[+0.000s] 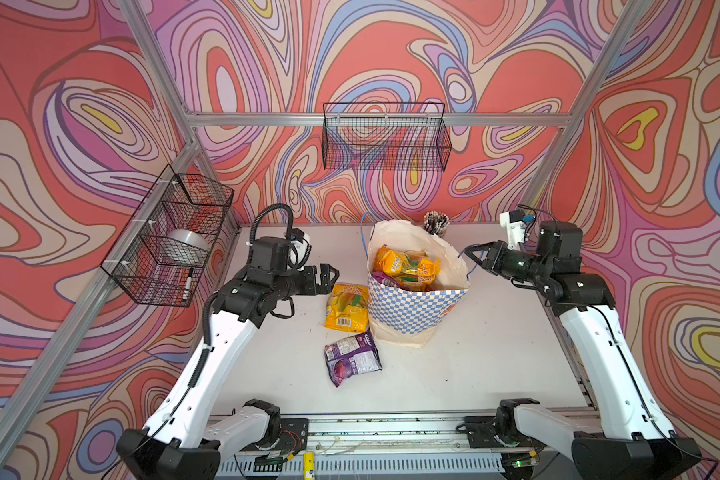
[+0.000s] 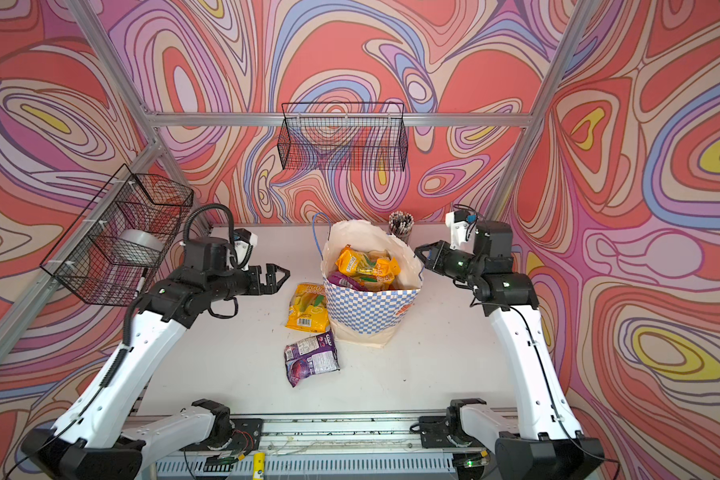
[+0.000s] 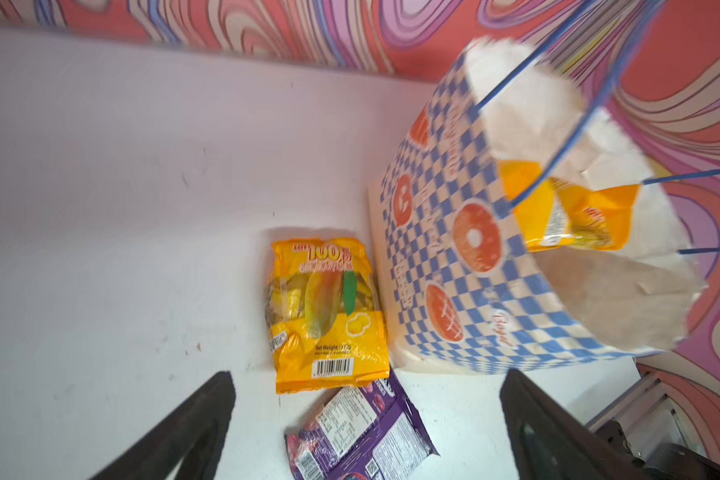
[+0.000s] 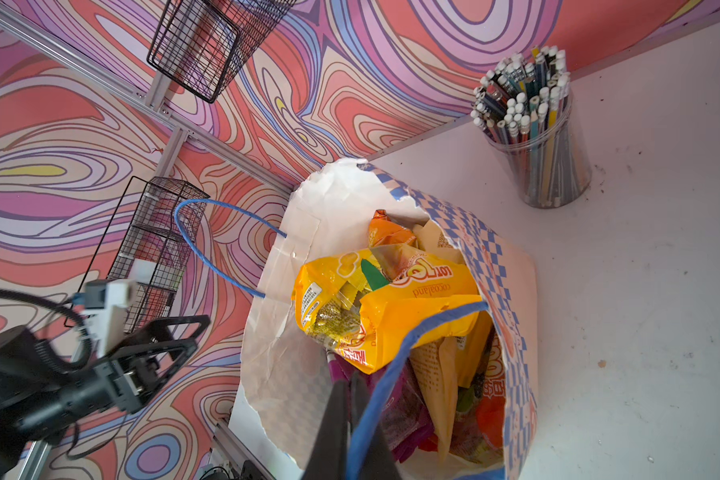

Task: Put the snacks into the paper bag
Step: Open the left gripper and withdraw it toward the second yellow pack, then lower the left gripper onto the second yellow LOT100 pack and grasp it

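White surface (image 1: pixel 267 353): a yellow packet (image 1: pixel 347 306) and a purple packet (image 1: pixel 352 357) lie at the paper bag's (image 1: pixel 412 307) nine and seven o'clock. The left claw (image 1: pixel 333 281) hovers wide nearby; the right claw (image 1: pixel 470 254) pinches the handle (image 4: pixel 412 345), likely steadying the bag.

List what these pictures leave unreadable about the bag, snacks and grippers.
- Snacks deep in the paper bag: right wrist view, covered by the top yellow packet; count unknowable.
- Right gripper: shut, partly cut off by that view's edge; whether it pinches the blue cord handle is unclear.
- Purple packet: left wrist view, cut off by the edge.
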Motion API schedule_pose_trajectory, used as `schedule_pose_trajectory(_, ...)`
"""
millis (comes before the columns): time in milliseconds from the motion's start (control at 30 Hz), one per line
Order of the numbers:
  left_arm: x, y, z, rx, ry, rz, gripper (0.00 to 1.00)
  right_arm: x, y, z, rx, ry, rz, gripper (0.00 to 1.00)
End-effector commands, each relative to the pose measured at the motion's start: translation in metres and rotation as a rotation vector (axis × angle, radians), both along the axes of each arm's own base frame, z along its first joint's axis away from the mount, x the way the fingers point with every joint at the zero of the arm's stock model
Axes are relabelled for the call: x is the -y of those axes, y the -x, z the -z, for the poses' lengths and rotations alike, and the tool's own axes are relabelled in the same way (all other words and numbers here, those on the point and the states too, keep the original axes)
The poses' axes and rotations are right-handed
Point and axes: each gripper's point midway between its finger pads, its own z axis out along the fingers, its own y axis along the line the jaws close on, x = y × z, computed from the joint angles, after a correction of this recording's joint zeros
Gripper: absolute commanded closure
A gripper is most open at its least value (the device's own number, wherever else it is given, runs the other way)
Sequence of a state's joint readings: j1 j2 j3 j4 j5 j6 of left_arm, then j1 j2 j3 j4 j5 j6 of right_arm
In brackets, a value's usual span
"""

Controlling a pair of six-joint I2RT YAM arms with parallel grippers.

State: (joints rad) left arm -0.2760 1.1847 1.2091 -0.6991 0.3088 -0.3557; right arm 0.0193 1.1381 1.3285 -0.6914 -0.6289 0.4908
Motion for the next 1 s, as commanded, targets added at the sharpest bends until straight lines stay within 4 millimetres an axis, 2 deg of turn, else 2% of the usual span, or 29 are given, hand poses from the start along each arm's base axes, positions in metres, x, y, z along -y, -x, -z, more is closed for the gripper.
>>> schedule_pose_trajectory(0,0.012,-0.015,0.028,-0.09,0.078,-0.003,0.0,-0.003,0.003,0.0,0.018,0.002,-0.019,1.0)
schedule_pose_trajectory(200,0.013,-0.044,0.088,-0.202,0.002,-0.03,0.0,-0.003,0.007,0.001,0.012,0.0,-0.017,1.0)
schedule_pose_trajectory(433,0.015,-0.061,0.136,-0.301,-0.063,-0.032,0.0,-0.002,0.008,0.006,0.001,-0.003,-0.013,1.0)
schedule_pose_trajectory(700,0.036,-0.067,0.172,-0.364,-0.232,0.042,0.0,-0.003,0.009,0.006,-0.002,-0.005,-0.015,1.0)
schedule_pose_trajectory(967,0.034,-0.057,0.2,-0.411,-0.367,0.051,0.0,-0.002,0.011,0.005,0.001,-0.003,-0.012,1.0)
